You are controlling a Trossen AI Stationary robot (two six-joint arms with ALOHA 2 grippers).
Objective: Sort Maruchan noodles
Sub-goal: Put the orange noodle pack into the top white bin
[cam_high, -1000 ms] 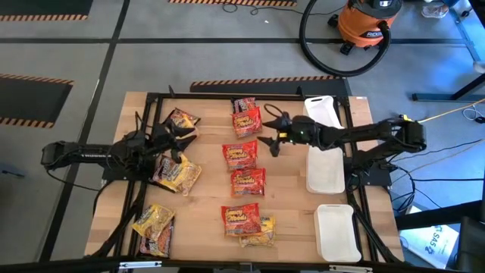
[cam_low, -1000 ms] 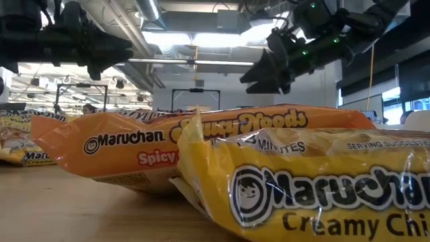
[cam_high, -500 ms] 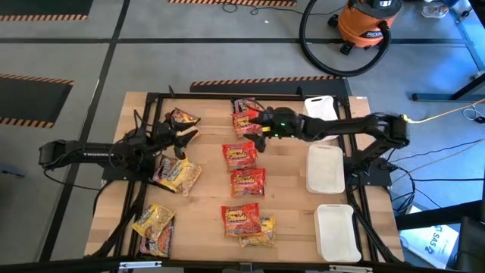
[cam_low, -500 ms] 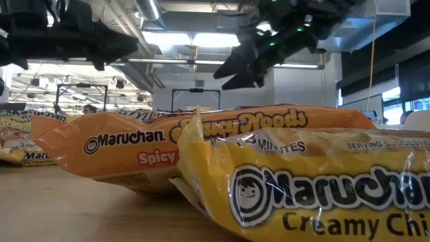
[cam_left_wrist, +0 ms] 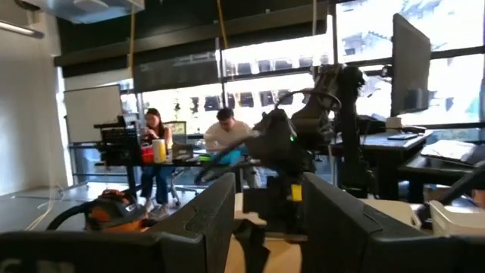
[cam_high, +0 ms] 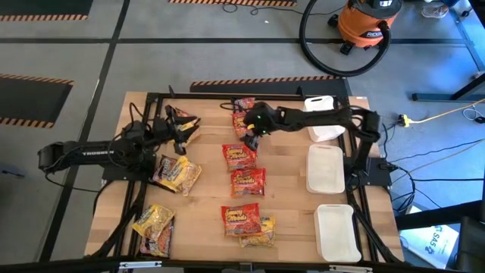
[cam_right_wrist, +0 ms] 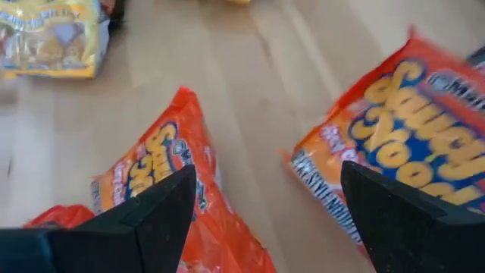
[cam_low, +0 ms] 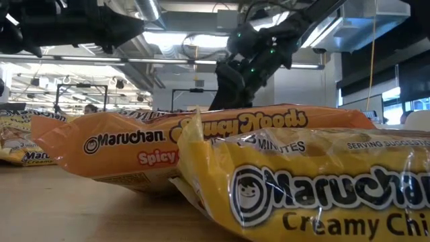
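Right gripper [cam_high: 248, 130] fingers spread wide over glossy, crinkled red packets [cam_right_wrist: 409, 152], left's part-open

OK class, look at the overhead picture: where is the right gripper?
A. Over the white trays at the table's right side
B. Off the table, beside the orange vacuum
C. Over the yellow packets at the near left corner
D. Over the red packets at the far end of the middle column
D: the right gripper reaches across to the far end of the middle column, and its wrist view shows open fingers above two red packets.
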